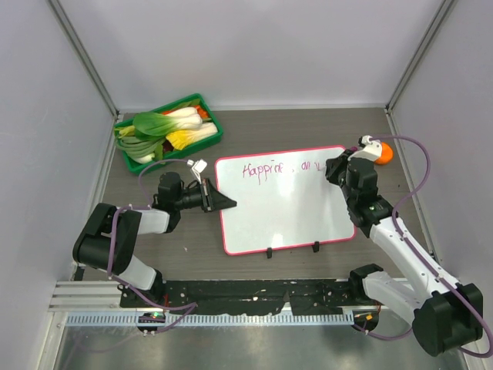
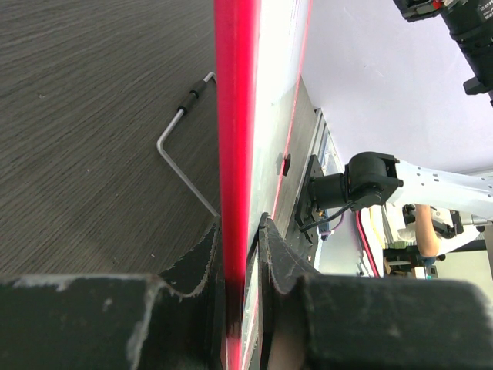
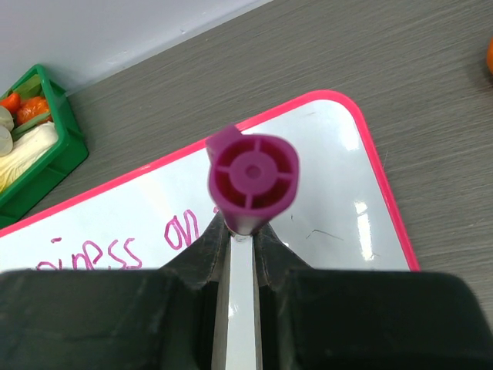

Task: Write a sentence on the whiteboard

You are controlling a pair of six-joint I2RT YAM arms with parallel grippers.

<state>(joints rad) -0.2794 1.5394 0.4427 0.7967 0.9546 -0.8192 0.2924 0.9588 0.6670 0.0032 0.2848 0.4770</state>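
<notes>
The whiteboard [image 1: 285, 212], pink-framed, lies tilted at the table's middle. The sentence [image 1: 266, 169] runs along its top in purple marker and reads about "Happine.. all". My left gripper [image 1: 223, 202] is shut on the board's left edge. In the left wrist view its jaws [image 2: 243, 247] clamp the red frame [image 2: 235, 116]. My right gripper [image 1: 337, 171] hovers over the board's top right corner. It is shut on a purple marker [image 3: 253, 181], seen end-on above the board [image 3: 331, 169], right of the letters [image 3: 179, 231]. The marker's tip is hidden.
A green tray [image 1: 208, 108] of vegetables stands at the back left. An orange round thing [image 1: 384, 153] lies beyond the right gripper. A small white cable connector on my left gripper shows by the board's top left corner. A bent wire stand [image 2: 185, 146] shows behind the board. Walls close three sides.
</notes>
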